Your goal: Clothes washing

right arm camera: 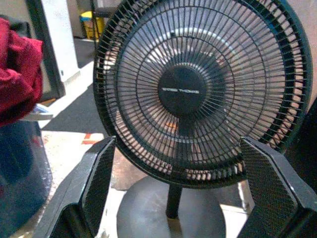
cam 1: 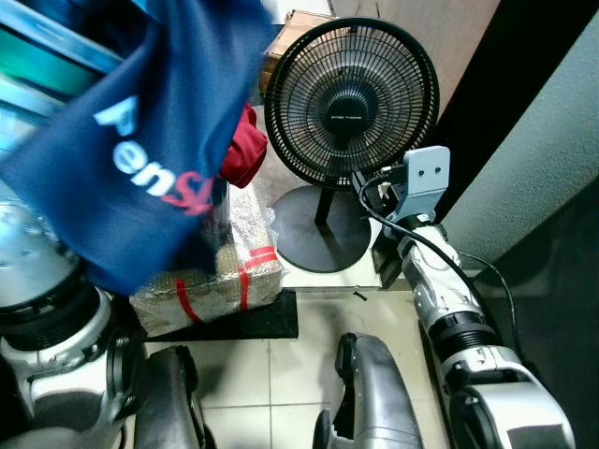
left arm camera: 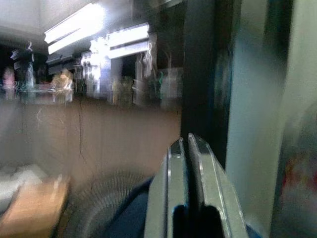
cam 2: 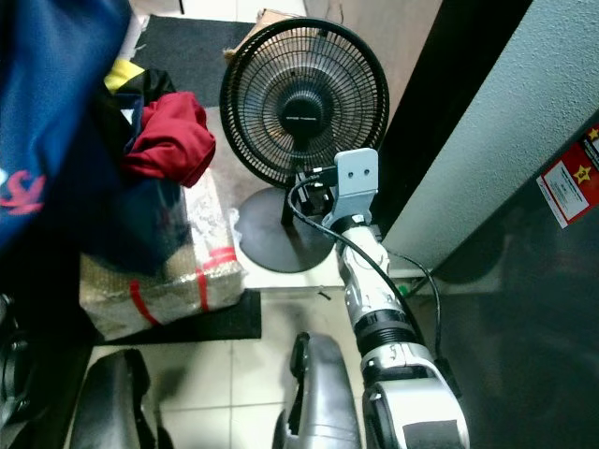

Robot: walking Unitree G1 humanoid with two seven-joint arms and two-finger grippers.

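A navy blue garment (cam 1: 140, 140) with white and red lettering hangs high at my left and covers much of that side. In the left wrist view my left gripper (left arm camera: 188, 141) has its fingers pressed together, with blue cloth (left arm camera: 129, 218) just below them. A red garment (cam 1: 245, 150) lies on a heap of dark clothes (cam 2: 140, 224) on top of a wrapped box. My right arm (cam 1: 440, 281) reaches forward. Its right gripper (right arm camera: 177, 144) is open, holds nothing, and points at a black fan, with the red garment (right arm camera: 17, 74) off to one side.
A black pedestal fan (cam 1: 351, 94) stands close ahead on its round base (cam 1: 318, 229). The silver-wrapped box (cam 1: 211, 281) with red tape rests on a black mat (cam 1: 234, 323). A grey wall (cam 1: 533, 168) runs along the right. Pale tiled floor (cam 1: 309, 355) lies before my legs.
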